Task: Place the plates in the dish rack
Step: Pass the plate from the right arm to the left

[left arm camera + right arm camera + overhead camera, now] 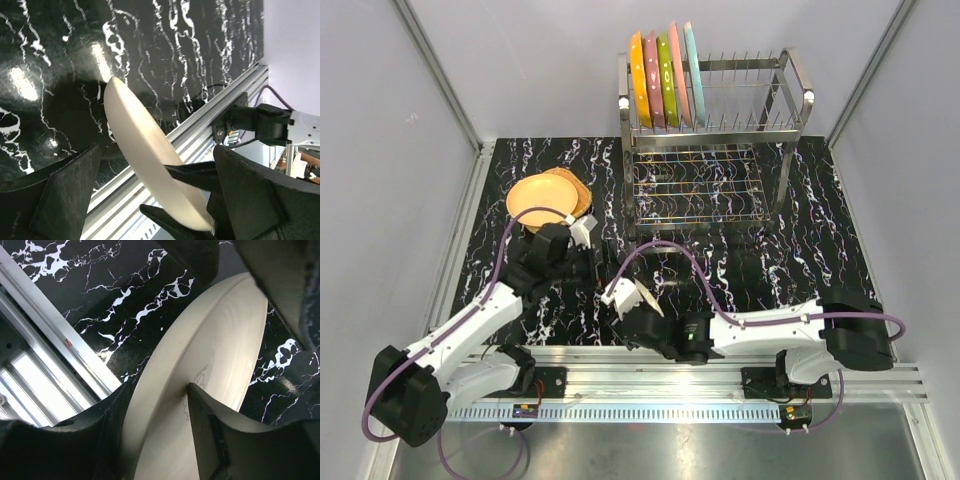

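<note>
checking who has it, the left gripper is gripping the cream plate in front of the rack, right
Not quite. The right gripper is gripping the cream plate, as the right wrist view shows. The left gripper stands open around it. The plate is in front of the rack, as you said.

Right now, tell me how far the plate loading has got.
Done: five plates stand in the upper tier of the rack. In hand: the right hand is shut on the rim of a cream plate, tilted over the table; the left hand is open around it, gripping nothing. Left: that cream plate, plus the tan stack on the table's left side.
</note>
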Robot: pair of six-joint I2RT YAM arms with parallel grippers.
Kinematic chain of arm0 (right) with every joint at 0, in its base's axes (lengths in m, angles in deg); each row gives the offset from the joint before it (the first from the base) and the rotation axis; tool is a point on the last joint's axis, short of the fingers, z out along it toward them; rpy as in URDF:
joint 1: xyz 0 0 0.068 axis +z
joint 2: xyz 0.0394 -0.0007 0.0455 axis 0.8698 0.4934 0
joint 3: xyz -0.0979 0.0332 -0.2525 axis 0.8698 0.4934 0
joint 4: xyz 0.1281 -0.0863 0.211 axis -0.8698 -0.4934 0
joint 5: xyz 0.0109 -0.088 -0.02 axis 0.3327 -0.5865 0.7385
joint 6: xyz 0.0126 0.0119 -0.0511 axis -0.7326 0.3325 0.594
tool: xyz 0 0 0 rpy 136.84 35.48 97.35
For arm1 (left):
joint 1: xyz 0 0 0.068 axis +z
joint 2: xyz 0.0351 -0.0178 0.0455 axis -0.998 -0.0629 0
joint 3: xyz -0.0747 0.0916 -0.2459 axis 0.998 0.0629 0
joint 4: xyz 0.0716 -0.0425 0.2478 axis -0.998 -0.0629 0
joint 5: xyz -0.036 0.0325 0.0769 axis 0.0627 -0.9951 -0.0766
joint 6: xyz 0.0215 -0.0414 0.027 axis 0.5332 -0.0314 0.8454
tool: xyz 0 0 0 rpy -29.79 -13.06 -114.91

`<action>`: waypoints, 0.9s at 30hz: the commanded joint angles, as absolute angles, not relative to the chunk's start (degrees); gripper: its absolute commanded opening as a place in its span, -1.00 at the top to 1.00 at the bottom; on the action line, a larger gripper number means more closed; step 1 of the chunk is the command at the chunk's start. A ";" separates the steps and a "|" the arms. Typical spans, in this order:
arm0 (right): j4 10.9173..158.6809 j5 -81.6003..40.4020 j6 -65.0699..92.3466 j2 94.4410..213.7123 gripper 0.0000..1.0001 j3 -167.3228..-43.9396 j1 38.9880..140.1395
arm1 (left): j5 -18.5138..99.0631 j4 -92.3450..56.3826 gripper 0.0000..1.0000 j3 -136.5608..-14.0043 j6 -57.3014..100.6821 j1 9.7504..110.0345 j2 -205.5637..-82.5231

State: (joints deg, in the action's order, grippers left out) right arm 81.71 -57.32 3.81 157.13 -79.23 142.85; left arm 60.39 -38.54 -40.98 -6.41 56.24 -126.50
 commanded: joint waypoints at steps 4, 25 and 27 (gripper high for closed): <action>84.95 -61.46 6.04 158.16 0.47 -82.73 144.28 | 57.33 -41.95 -0.62 -41.61 -1.98 54.75 -131.37; 69.14 -80.09 7.98 167.74 -0.15 -93.10 148.24 | 59.70 -44.52 1.00 -43.10 2.77 49.92 -138.86; 66.25 -82.46 7.45 168.70 -0.22 -94.85 148.85 | 59.52 -44.87 1.00 -43.54 3.21 49.48 -139.47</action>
State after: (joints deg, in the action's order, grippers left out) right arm 67.85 -72.10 9.08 168.52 -90.16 148.90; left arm 56.09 -41.52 -41.90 0.30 51.26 -138.63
